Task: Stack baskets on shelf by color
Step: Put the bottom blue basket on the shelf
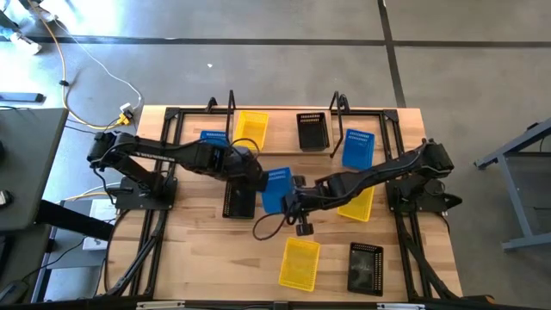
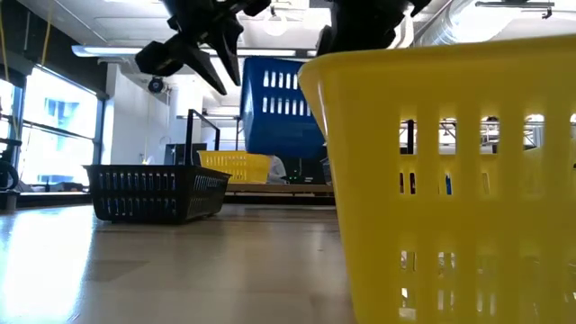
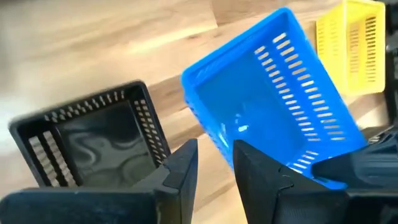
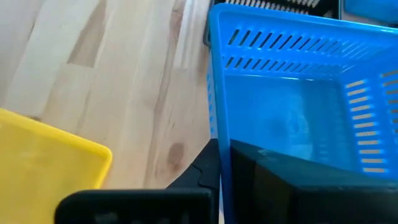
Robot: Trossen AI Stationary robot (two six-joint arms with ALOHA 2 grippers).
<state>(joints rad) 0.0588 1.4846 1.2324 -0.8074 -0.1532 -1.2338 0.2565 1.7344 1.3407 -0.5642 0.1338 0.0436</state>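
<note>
**Nine baskets, none stacked yet**

Nine baskets lie singly in the high view. Along the shelf (image 1: 284, 110) near the frame's top sit a yellow basket (image 1: 250, 127), a black basket (image 1: 312, 131) and two blue ones (image 1: 213, 138) (image 1: 357, 147); whether the blue ones rest on it is unclear. At centre frame the right hand (image 4: 219, 163) is clamped on the rim of a lifted blue basket (image 1: 276, 189), while the left hand (image 3: 214, 167) stands part open beside its other end. Four others wait on the tabletop (image 1: 198, 250), so nearly everything remains, I judge.

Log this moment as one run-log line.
stage: handover of blue basket in mid-air | right gripper: jaws shut on its rim | left gripper: jaws parted beside it | shelf: holds yellow, black baskets
</note>
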